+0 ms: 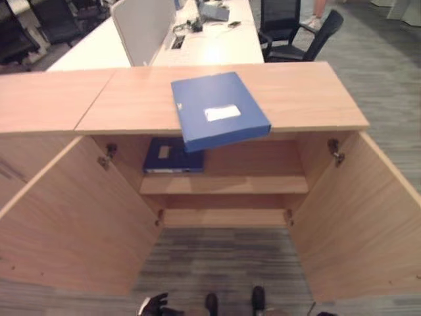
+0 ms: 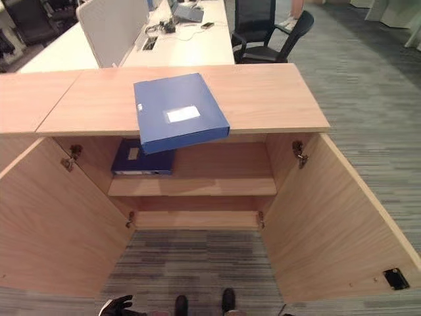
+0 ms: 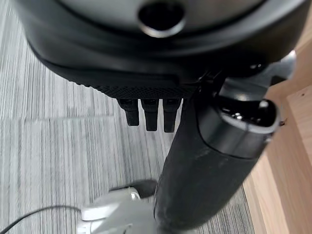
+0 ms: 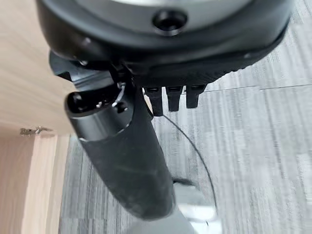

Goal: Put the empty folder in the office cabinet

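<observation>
Down at the near edge, the left hand (image 1: 154,305) hangs low over the grey carpet (image 1: 217,253), its fingers straight and relaxed in the left wrist view, with nothing in them. The right hand (image 4: 170,73) hangs the same way beside the right door (image 1: 368,224): its fingers point down at the floor, slack and empty.

Beyond the hands the cabinet (image 1: 223,191) stands with both doors swung wide, the left door (image 1: 72,224) and the right one flanking the bare carpet. Inside, a shelf (image 1: 223,184) runs across, and a dark blue binder (image 1: 172,155) already lies on its left part, towards the back.

On the top (image 1: 296,95) rests the folder (image 1: 217,108), blue with a white label, lying flat and turned askew, its near corner jutting out past the front edge above the opening. Neither hand is near it.

Farther off are a white desk (image 1: 210,43) with a grey screen (image 1: 141,26) and two black chairs (image 1: 296,33).

By my reading the task has hardly begun: the doors being open is the only part done. Reaching up, gripping the folder, lowering it and sliding it onto the shelf, probably in the free space right of the binder, all remain.
</observation>
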